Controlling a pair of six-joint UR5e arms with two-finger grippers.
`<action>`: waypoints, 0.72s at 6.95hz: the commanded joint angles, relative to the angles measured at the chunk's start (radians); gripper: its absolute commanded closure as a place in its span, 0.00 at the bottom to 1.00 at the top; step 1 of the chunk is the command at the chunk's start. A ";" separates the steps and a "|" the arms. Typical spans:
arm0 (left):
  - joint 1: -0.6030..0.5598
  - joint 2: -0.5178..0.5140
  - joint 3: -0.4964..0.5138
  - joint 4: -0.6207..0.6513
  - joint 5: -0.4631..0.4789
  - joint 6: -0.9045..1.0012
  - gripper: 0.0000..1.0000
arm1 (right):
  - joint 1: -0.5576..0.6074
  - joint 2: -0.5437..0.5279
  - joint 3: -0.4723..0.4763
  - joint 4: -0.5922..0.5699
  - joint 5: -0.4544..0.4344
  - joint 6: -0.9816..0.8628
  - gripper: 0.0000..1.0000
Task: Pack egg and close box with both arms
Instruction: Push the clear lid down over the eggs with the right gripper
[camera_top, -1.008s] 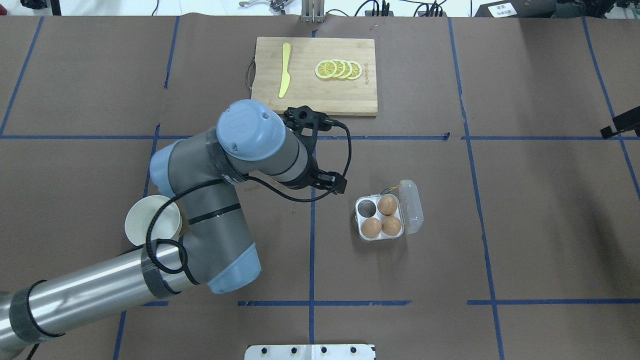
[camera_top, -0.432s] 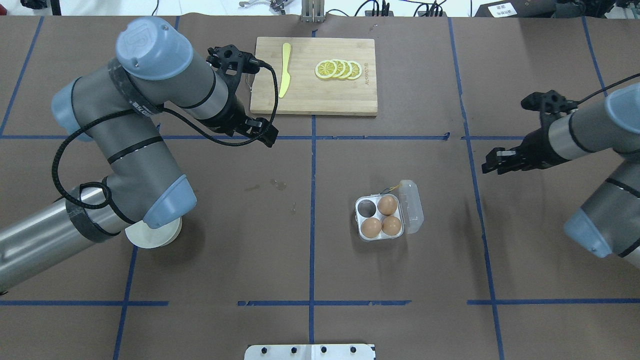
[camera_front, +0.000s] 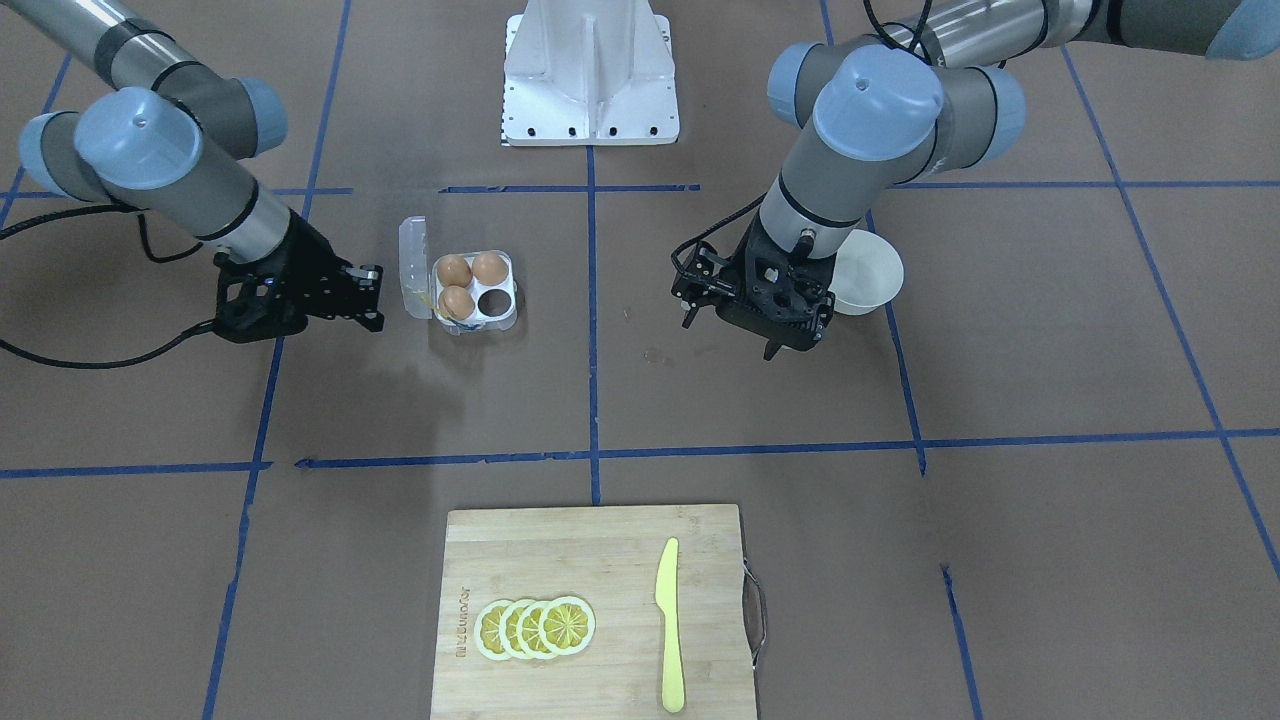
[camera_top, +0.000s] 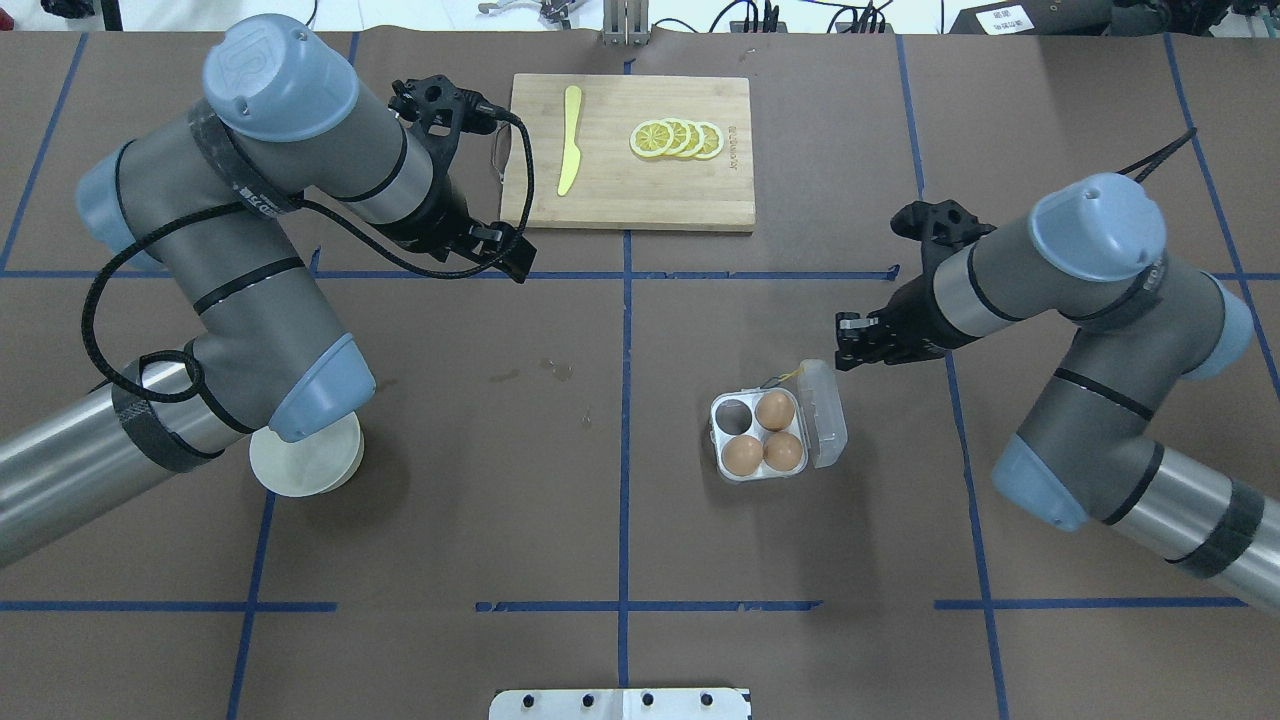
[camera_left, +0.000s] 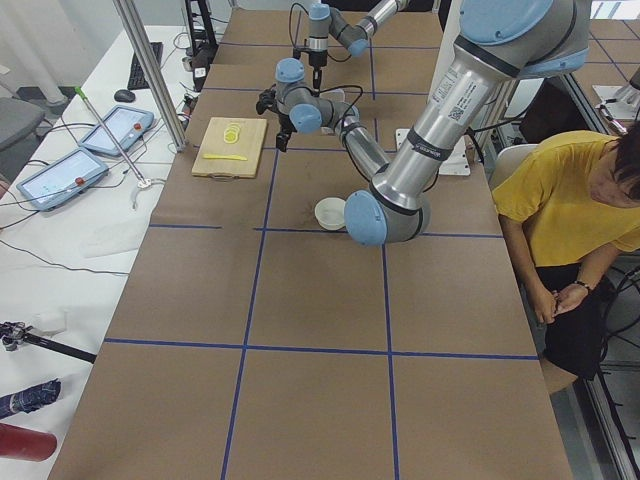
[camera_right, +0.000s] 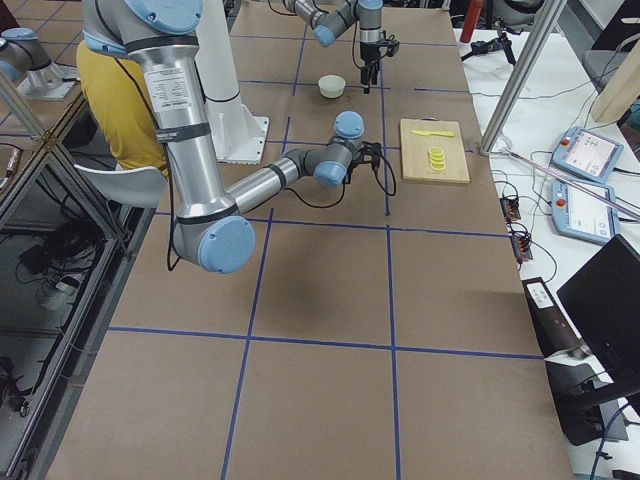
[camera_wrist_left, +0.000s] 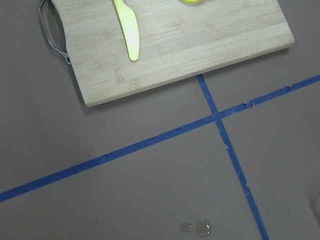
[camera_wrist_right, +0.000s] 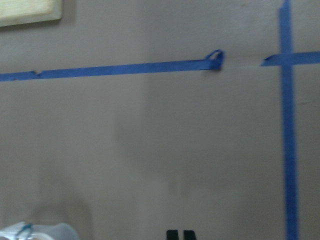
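The clear box (camera_top: 722, 437) stands open right of centre, with its lid (camera_top: 826, 410) folded out to the right. Three brown eggs (camera_top: 775, 410) fill three cells and the far-left cell (camera_top: 733, 410) is empty. It also shows in the front view (camera_front: 506, 318). My right gripper (camera_top: 846, 350) hovers just beyond the lid's far corner. Its fingertips (camera_wrist_right: 173, 234) show pressed together, shut and empty, in the right wrist view. My left gripper (camera_top: 512, 260) hangs by the cutting board's near-left corner, far from the box. It holds nothing and no fingertips show in its wrist view.
A cutting board (camera_top: 640, 190) at the far centre carries a yellow knife (camera_top: 569, 140) and lemon slices (camera_top: 678, 139). A white bowl (camera_top: 305, 465) sits near left, partly under my left elbow. The white base (camera_front: 590, 70) stands at the near edge. A person in yellow (camera_left: 570, 200) sits beside the table.
My left arm pulled back from beside the box to the far left, near the board. My right arm came in from the right edge to the box's lid. The eggs stayed put.
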 joint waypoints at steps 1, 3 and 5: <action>-0.016 0.004 0.003 0.000 -0.013 0.001 0.00 | -0.096 0.162 0.003 -0.029 -0.040 0.152 1.00; -0.026 0.005 0.003 0.000 -0.012 0.002 0.00 | -0.070 0.169 0.075 -0.096 -0.035 0.164 1.00; -0.071 0.081 -0.032 -0.005 -0.014 0.052 0.00 | 0.057 0.028 0.171 -0.099 0.006 0.164 0.95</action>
